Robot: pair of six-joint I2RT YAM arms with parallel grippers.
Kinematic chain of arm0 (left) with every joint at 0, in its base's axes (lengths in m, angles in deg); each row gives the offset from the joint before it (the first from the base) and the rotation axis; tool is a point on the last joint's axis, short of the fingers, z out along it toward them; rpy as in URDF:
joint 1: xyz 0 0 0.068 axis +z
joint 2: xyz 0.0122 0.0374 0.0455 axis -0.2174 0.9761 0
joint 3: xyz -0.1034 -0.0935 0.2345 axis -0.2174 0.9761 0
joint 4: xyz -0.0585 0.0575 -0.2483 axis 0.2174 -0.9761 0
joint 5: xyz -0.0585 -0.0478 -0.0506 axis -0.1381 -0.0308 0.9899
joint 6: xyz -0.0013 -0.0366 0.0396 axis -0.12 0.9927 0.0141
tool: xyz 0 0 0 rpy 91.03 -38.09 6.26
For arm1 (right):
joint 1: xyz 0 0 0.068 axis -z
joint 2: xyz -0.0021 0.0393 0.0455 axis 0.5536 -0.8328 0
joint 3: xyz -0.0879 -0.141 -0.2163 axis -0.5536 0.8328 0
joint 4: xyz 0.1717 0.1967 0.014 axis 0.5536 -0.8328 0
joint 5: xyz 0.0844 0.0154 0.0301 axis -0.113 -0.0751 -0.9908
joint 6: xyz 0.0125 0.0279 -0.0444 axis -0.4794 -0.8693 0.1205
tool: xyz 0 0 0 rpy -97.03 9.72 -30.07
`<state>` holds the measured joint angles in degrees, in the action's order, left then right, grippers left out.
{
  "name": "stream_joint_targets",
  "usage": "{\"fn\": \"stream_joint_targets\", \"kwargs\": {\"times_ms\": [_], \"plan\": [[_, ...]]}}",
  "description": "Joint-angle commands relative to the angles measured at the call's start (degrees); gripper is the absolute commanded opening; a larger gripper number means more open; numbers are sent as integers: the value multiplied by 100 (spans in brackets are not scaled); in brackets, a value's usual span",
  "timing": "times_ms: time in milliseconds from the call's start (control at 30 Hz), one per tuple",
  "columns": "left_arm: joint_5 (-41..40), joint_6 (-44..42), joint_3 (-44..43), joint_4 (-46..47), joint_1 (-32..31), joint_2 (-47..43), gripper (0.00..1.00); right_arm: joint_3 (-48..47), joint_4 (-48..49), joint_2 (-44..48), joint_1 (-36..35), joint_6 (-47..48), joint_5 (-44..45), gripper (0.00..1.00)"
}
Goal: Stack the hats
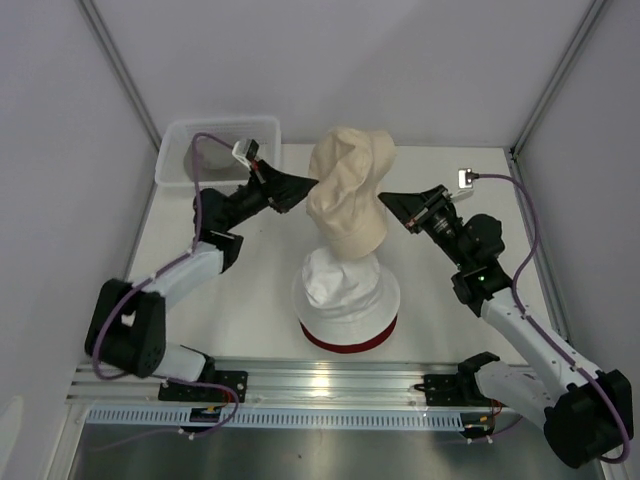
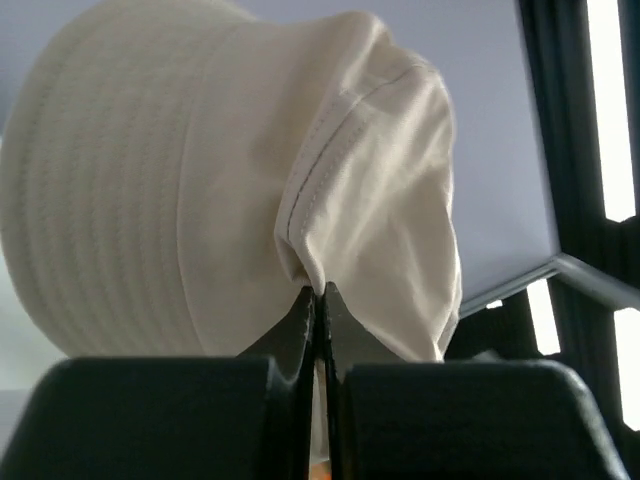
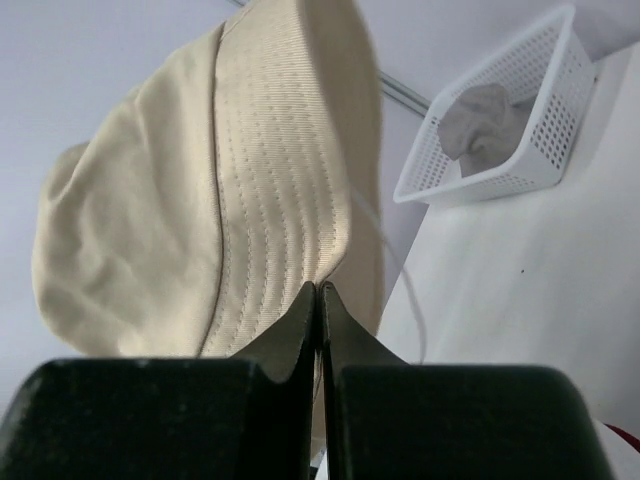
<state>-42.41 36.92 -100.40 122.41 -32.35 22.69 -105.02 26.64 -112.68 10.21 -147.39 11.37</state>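
Note:
The cream-beige hat (image 1: 350, 195) hangs in the air between both grippers, above the white hat (image 1: 345, 285), which sits on the dark red hat (image 1: 350, 340) at the table's front middle. My left gripper (image 1: 314, 183) is shut on the cream-beige hat's crown from the left. My right gripper (image 1: 383, 197) is shut on its brim (image 3: 270, 200) from the right. The grey hat (image 3: 480, 115) lies in the white mesh basket (image 3: 520, 170) at the back left.
The white mesh basket (image 1: 190, 165) stands at the table's back left corner, behind my left arm. White walls close in the table on the left, back and right. A metal rail (image 1: 330, 385) runs along the near edge.

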Motion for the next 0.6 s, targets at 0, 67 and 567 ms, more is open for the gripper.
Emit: {"fn": "stream_joint_targets", "kwargs": {"times_ms": [0, 67, 567], "plan": [[279, -2251, 217, -1650, 63, -1499, 1, -312, -576, 280, -24, 707, -33, 0], [-562, -4018, 25, -4043, 2, -2502, 1, -356, -821, 289, -33, 883, -217, 0], [-1647, -5122, 638, -6704, -227, -4130, 1, -619, -1832, 789, -33, 1252, -1097, 0]]}}
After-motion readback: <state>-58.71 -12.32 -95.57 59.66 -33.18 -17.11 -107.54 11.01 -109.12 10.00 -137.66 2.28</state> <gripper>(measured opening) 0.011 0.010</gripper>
